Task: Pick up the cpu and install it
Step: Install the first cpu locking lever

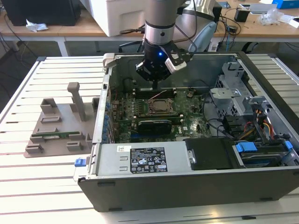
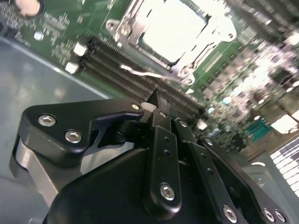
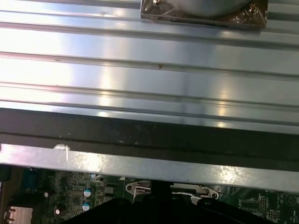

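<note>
The tool point(image 1: 156, 87) hangs inside the open computer case point(image 1: 187, 182), just above the green board point(image 1: 187, 119) near the case's far wall. In the second wrist view its black fingers point(image 2: 161, 133) are pressed together into a narrow tip, with no gap between them and nothing pinched there. The tip point(image 2: 159, 99) hovers over the long memory slots point(image 2: 126, 77) beside the socket; I cannot tell whether it touches the board.

The cpu point(image 2: 175, 30) lies flat in its socket on the board, a pale silver-grey square with a bright, washed-out top (glare hides any marks). A metal frame point(image 2: 122, 29) surrounds it, and a thin wire lever point(image 2: 149, 74) runs along the side nearest the tool. In the exterior view the cpu point(image 1: 161, 106) sits just in front of the tool, near the middle of the board, with a black card point(image 1: 154, 125) just on its near side.

The case rests on a slatted counter point(image 1: 46, 186). A grey moulded tray point(image 1: 58, 126) with upright posts stands on the counter beside the case, toward the exterior view's left edge.
</note>
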